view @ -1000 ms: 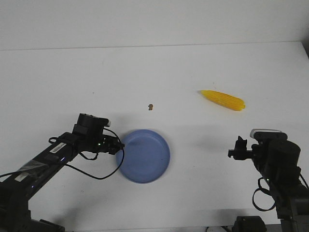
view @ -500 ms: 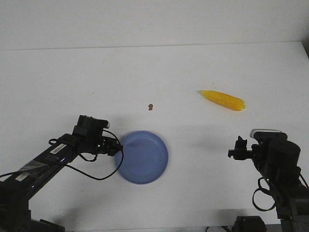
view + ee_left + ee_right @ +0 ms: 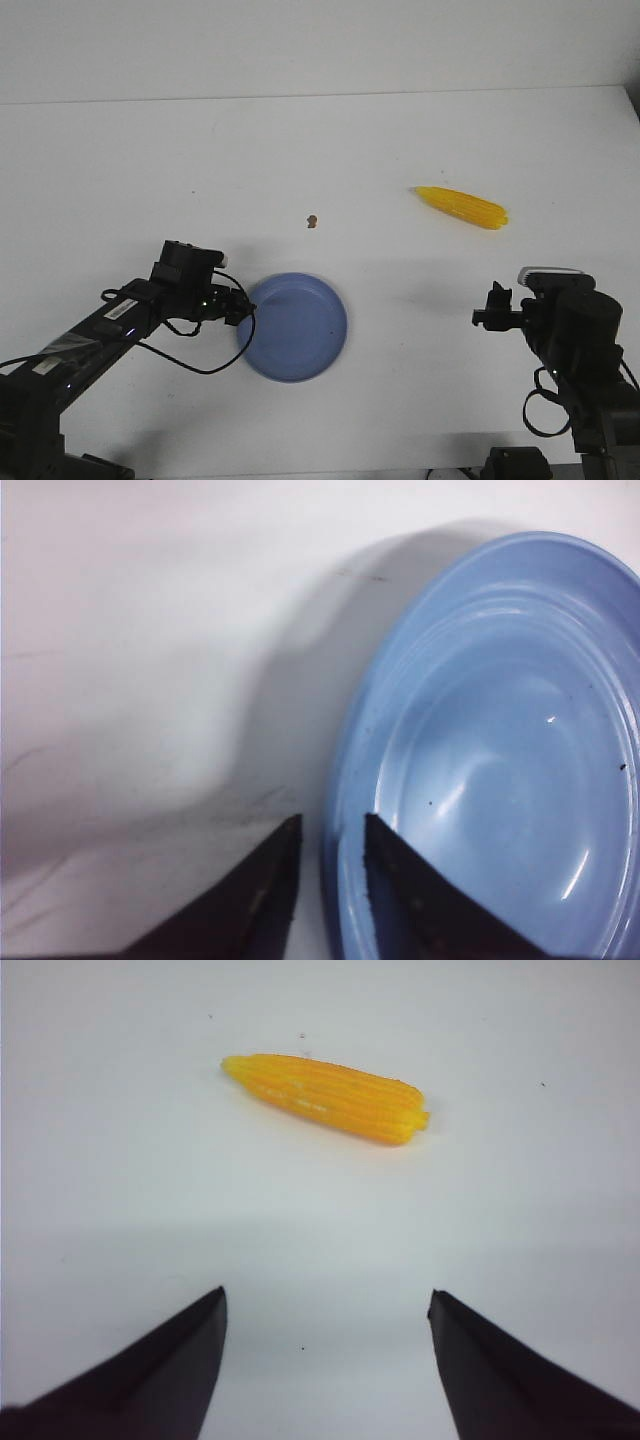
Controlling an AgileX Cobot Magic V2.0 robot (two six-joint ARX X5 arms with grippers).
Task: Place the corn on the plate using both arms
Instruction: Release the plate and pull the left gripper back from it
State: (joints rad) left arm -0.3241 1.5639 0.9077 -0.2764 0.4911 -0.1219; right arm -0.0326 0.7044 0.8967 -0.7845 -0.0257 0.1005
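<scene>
Blue plate (image 3: 296,328) rim between our opening left gripper's fingers lower left; right gripper (image 3: 328,1312) agape, corn (image 3: 461,207) upper right.

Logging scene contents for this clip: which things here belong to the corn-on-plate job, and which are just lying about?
Part of the job:
- corn, lying on the table, untouched
- plate, its rim between the left gripper's fingers
- right gripper, open, facing the corn from a distance

Just lying about:
- small brown speck on the white table
</scene>
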